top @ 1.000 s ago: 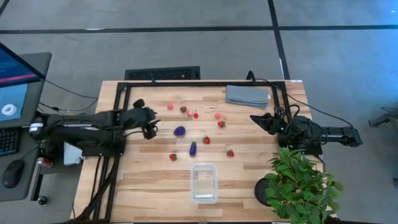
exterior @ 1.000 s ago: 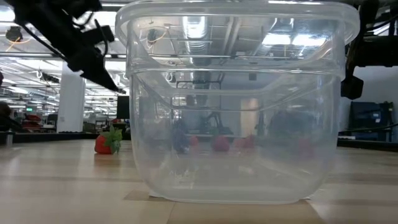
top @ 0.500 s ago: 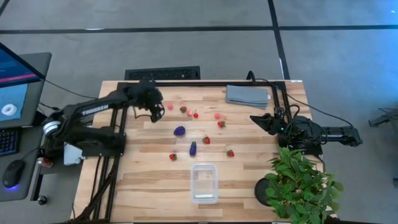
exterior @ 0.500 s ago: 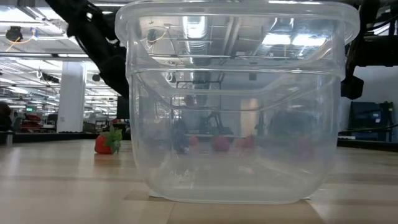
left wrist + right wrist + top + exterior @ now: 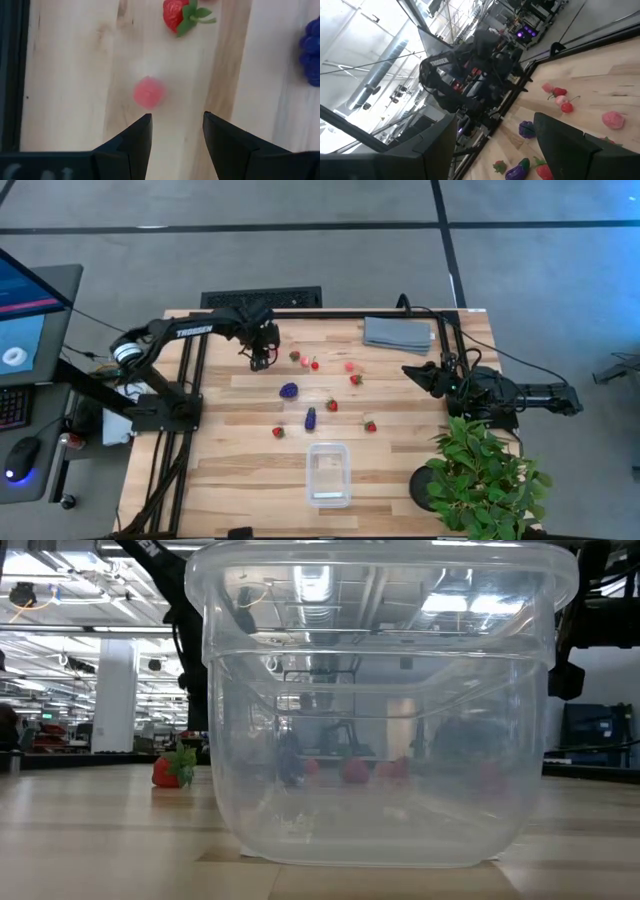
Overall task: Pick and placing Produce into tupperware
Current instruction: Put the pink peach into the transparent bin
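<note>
From above, the left hand (image 5: 261, 360) hung over the far left part of the tabletop (image 5: 240, 470), over the spot where a pink fruit piece lay, which the arm hid in this view. Its fingers stood apart with nothing between them. The other fruit lay scattered across the middle: a brownish piece (image 5: 294, 356), a red cherry-like piece (image 5: 314, 364), a pink piece (image 5: 349, 366), strawberries (image 5: 355, 379) (image 5: 331, 405) (image 5: 370, 425) (image 5: 278, 432), a round purple piece (image 5: 289, 390) and a long purple piece (image 5: 310, 418). The clear container (image 5: 328, 474) stood nearer the front edge, well apart from the fruit, and looked empty. The right hand (image 5: 412, 371) rested near the right edge with fingers spread, beside a potted plant (image 5: 480, 475); a folded grey cloth (image 5: 398, 333) lay at the far right corner.

From tabletop height, the container (image 5: 380, 700) filled most of the view, with one strawberry (image 5: 172, 768) to its side and blurred red and pink shapes seen through its walls. The left arm (image 5: 185, 630) came down behind it.

In the left wrist view, the two dark fingers (image 5: 135, 142) stood apart, and the pink fruit piece (image 5: 149, 93) lay on the wood just beyond the gap, not touching them. A strawberry (image 5: 179, 15) lay farther on, and the purple piece (image 5: 312, 55) showed at the edge.

In the right wrist view, the spread fingers (image 5: 440, 150) framed the far tabletop, the scattered fruit (image 5: 612, 120) and the left arm (image 5: 470, 70).
</note>
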`<state>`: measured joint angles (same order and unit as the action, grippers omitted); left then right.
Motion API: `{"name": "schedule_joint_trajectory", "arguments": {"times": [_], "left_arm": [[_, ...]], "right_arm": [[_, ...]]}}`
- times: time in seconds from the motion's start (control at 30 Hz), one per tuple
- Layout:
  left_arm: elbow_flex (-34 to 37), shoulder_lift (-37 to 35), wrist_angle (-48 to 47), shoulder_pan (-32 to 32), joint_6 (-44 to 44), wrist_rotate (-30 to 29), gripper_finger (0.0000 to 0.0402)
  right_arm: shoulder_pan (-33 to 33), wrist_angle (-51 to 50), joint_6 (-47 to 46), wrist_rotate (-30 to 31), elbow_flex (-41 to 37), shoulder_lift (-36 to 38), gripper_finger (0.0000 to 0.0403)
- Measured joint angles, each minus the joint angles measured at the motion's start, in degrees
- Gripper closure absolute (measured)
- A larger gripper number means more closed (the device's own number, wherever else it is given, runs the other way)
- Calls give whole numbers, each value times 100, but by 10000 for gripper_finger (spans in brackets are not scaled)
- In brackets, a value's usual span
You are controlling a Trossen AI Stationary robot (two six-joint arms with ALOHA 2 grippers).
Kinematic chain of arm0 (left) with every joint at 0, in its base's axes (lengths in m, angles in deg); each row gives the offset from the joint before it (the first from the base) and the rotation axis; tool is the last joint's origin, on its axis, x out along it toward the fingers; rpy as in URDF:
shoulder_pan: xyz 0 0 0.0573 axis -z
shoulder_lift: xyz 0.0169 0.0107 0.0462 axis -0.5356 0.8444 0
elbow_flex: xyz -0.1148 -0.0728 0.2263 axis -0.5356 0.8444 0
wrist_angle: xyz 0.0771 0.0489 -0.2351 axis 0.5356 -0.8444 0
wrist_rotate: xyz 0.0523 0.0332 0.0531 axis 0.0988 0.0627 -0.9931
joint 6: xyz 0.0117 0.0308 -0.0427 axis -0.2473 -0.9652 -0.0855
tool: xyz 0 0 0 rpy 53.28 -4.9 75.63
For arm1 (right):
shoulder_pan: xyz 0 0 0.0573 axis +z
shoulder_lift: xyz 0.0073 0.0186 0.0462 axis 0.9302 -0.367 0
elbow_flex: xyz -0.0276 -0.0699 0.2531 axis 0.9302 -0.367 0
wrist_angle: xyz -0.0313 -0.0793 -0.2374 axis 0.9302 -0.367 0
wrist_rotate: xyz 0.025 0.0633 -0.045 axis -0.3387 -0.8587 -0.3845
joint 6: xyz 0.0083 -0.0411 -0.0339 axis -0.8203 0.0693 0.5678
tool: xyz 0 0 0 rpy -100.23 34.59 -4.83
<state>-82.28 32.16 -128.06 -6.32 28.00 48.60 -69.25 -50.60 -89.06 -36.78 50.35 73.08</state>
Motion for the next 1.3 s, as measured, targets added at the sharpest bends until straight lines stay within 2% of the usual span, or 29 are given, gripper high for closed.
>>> {"name": "schedule_joint_trajectory", "arguments": {"times": [0.37,0.57,0.73,1.03,1.3], "left_arm": [[-105,85,300,-39,-775,60,235],[-105,85,424,-229,-674,-21,234],[-105,85,352,-316,-565,212,214],[-105,97,411,-294,-1083,123,188],[-186,846,185,-200,-966,162,187]], "right_arm": [[0,-254,4,0,0,0,117],[0,-254,46,0,0,0,117],[0,-254,48,0,0,0,117],[0,-254,46,0,0,0,117],[2,-254,4,2,0,0,117]]}}
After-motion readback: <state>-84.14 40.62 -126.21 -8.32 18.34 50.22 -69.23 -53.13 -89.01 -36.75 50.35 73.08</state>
